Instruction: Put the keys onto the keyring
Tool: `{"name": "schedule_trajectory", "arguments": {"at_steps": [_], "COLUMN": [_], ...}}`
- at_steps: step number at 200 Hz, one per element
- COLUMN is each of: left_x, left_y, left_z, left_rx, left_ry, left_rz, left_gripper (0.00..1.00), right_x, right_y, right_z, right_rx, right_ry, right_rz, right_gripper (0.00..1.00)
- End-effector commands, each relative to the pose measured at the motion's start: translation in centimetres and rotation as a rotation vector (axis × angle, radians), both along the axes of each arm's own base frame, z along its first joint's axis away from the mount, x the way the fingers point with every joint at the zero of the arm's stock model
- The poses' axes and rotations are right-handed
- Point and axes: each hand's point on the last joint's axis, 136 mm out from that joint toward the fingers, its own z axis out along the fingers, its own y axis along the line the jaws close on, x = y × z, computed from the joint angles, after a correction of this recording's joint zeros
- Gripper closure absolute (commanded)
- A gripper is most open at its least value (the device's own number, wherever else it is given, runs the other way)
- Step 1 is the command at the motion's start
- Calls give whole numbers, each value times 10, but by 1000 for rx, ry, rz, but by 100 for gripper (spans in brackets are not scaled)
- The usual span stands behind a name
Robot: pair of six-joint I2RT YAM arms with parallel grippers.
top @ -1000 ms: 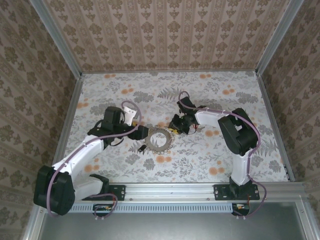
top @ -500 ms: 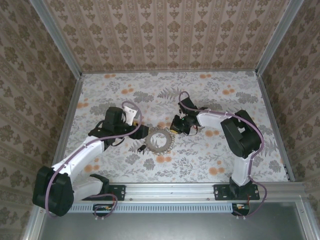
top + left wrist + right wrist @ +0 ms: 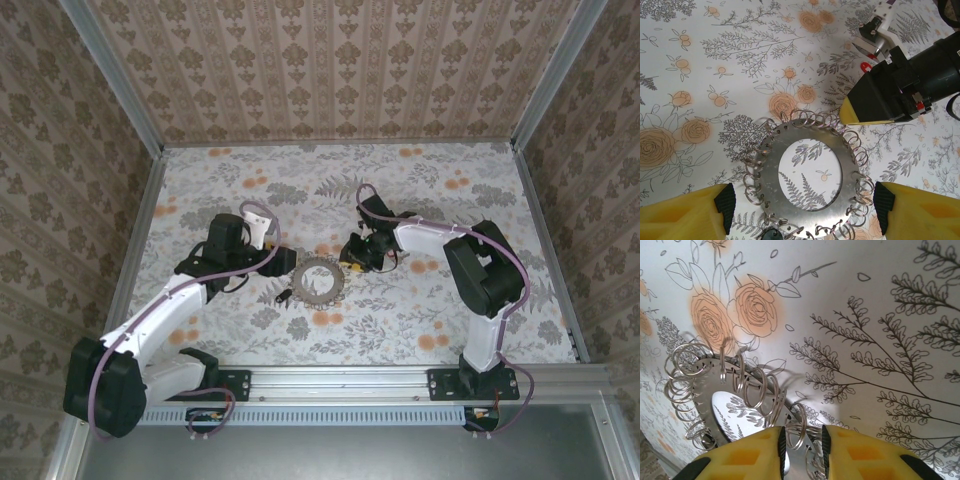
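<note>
- With my left claw (image 3: 805,205) well above the table at the keyring's left side, I am holding its jaws wide apart, the yellow fingers (image 3: 685,217) showing at the ring's 8 and 4 o'clock in the left wrist view. Nothing is gripped, and neither pad seems to be touching the wire loops.
- I am judging that this wide stance is not fencing the ring in, so it could slide while its far side is being worked.
- The keyring is lying flat near the middle of the flowered table (image 3: 450,200).
- My right claw (image 3: 803,440) is reaching over the ring's rim from its 2 o'clock in the top view. Its jaws are parted only narrowly, with one small wire loop (image 3: 797,432) standing in the gap; I cannot tell whether I am pinching it.
- The key (image 3: 865,66), as I am reading that small black fob, is showing at the ring's 7 o'clock in the left wrist view. It is lying on the table.
</note>
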Motion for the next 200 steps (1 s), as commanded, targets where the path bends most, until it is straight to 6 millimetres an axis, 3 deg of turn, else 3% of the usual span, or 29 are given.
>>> {"name": "schedule_trajectory", "arguments": {"at_steps": [1,63,155,200], "left_x": [-1,-2,-3,-2], "left_y": [1,4,6,5], "left_z": [4,1,-5,-7], "left_rx": [-7,8,19,19], "left_ry": [-5,-2,2,0], "left_rz": [15,25,26,25], "left_gripper": [23,24,24,24], "right_x": [-2,3,1,6], "right_y": [1,11,9,11], "right_z": [0,2,-12,-8], "right_rx": [-25,45,23,16], "right_ry": [7,28,83,63], "right_rz": [22,-42,-85,-100], "right_gripper": [73,73,78,80]}}
